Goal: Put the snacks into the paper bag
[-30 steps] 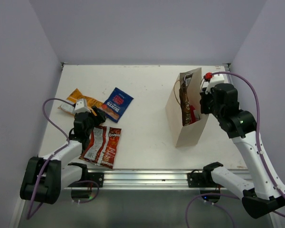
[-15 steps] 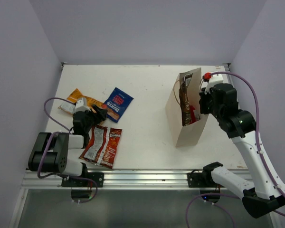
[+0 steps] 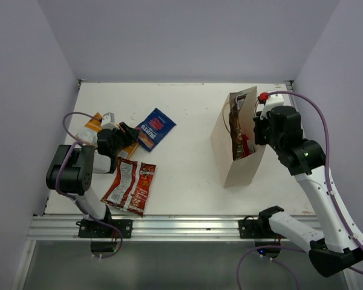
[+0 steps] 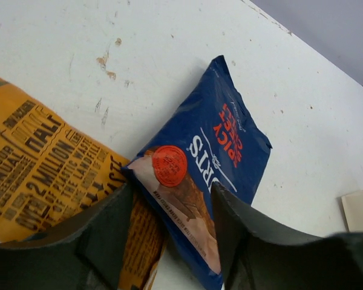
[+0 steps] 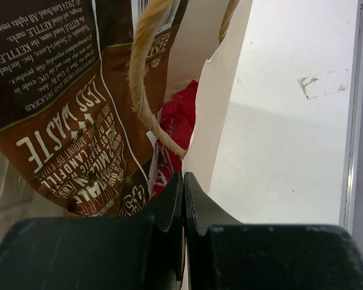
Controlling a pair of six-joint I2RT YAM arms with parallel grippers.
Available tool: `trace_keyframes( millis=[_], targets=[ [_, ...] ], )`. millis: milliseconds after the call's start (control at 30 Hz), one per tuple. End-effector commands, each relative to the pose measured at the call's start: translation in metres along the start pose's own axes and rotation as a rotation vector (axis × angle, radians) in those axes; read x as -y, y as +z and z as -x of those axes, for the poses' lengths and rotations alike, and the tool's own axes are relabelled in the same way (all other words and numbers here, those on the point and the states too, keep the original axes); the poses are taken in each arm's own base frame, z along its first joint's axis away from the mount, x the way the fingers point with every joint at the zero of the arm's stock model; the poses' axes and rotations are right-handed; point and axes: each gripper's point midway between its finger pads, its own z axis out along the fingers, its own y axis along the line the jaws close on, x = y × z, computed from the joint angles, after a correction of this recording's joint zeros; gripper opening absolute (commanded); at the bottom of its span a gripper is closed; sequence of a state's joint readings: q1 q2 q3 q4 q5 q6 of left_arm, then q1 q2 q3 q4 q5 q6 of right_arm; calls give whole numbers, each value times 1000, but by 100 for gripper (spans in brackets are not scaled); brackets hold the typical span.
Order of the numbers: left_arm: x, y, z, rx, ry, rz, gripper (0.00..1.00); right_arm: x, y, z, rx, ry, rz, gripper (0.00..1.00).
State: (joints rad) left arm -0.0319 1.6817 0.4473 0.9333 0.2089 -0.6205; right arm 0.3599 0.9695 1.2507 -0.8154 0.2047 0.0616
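The paper bag [image 3: 239,142] stands at the right with a dark brown packet [image 3: 235,124] and a red-pink packet [image 3: 245,145] inside. My right gripper [image 3: 258,130] is shut on the bag's right wall [image 5: 215,103]. The wrist view shows the brown packet [image 5: 60,90], the red-pink one [image 5: 178,121] and a loop handle [image 5: 142,78]. My left gripper [image 3: 126,135] is open, and its jaws straddle the near corner of the blue packet [image 3: 155,127] [image 4: 212,151]. The orange packet [image 3: 94,127] [image 4: 42,163] lies beside it, under one finger. The red-orange packet [image 3: 132,184] lies nearer.
The white table [image 3: 187,115] is boxed in by lilac walls on the left, back and right. A metal rail [image 3: 181,226] runs along the near edge, by the arm bases. The left arm's purple cable [image 3: 69,121] loops over the table's left side.
My left gripper has swung away from the red-orange packet, farther back and right, onto the blue packet's corner. The blue packet has shifted slightly right. The right arm and bag have not moved.
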Motion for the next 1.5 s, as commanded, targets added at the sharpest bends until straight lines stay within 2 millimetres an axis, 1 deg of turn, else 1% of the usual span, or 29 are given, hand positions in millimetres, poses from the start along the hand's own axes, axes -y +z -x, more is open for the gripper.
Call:
trace_keyframes(
  millis=[0, 33, 100, 133, 200, 233, 267, 333, 367, 400, 500, 533, 667, 800, 833, 900, 933, 967, 1000, 1033, 1067, 1100, 1133, 1167, 1200, 1233, 1300, 1333, 1467],
  targets=[
    [6, 20, 16, 16, -2, -35, 55, 1, 0, 2, 3, -19, -10, 0],
    [5, 26, 15, 8, -5, -37, 44, 2, 0, 3, 6, -18, -13, 0],
    [3, 31, 11, -15, -12, -31, 36, 2, -1, 2, 5, -19, -12, 0],
    [2, 38, 11, -22, -13, -34, 29, 2, -1, 2, 5, -19, -12, 0],
    [1, 43, 7, -43, -15, -33, 24, 1, -1, 2, 5, -19, -9, 0],
    [2, 48, 7, -50, -14, -43, 18, 2, -1, 2, 5, -18, -12, 0],
    [4, 49, 7, -53, -13, -56, 15, 2, -1, 3, 6, -19, -10, 0],
    [7, 49, 7, -52, -12, -73, 7, 2, -1, 2, 5, -19, -12, 0],
    [12, 48, 10, -40, -11, -95, 4, 3, -1, 2, 5, -18, -15, 0],
    [13, 45, 8, -42, -16, -103, 2, 3, -1, 2, 5, -18, -15, 0],
    [31, 38, 19, -16, -17, -165, 0, 2, 0, 2, 4, -18, -17, 0],
    [38, 35, 26, -1, -8, -179, 0, 2, 0, 2, 4, -18, -15, 0],
    [53, 32, 33, 9, 30, -200, 0, 2, 0, 2, 4, -18, -17, 0],
    [71, 20, 41, 35, 34, -245, 0, 2, 0, 1, 3, -20, -19, 0],
    [81, 13, 50, 54, 39, -276, 0, 3, 1, 2, 5, -19, -20, 0],
    [100, 6, 57, 67, 50, -324, 0, 2, 1, 1, 3, -19, -19, 0],
    [114, -1, 70, 93, 64, -359, 0, 2, 1, 1, 3, -19, -19, 0],
    [123, -5, 71, 88, 77, -376, 0, 2, 2, 2, 3, -19, -19, 0],
    [136, -10, 73, 91, 93, -408, 0, 3, 1, 1, 1, -19, -20, 0],
    [155, -19, 89, 126, 116, -447, 0, 3, 1, 1, 2, -18, -20, 0],
    [164, -23, 91, 120, 134, -463, 0, 2, 1, 1, 4, -19, -18, 0],
    [180, -28, 91, 116, 150, -495, 0, 3, 1, 1, 2, -18, -20, 0],
    [200, -37, 107, 149, 170, -533, 0, 3, 1, 1, 4, -18, -20, 0],
    [209, -41, 108, 140, 176, -551, 0, 3, 1, 1, 2, -18, -20, 0],
    [228, -47, 114, 148, 183, -597, 0, 2, 2, 1, 2, -18, -18, 0],
    [238, -54, 121, 159, 186, -628, 0, 2, 2, 1, 2, -19, -16, 0],
    [254, -62, 121, 145, 191, -667, 0, 2, 1, 1, 2, -18, -17, 0],
    [265, -68, 131, 167, 200, -689, 0, 2, 1, 1, 2, -19, -16, 0],
    [293, -86, 134, 154, 213, -772, 0, 2, 1, 1, 2, -18, -15, 0]
  ],
)
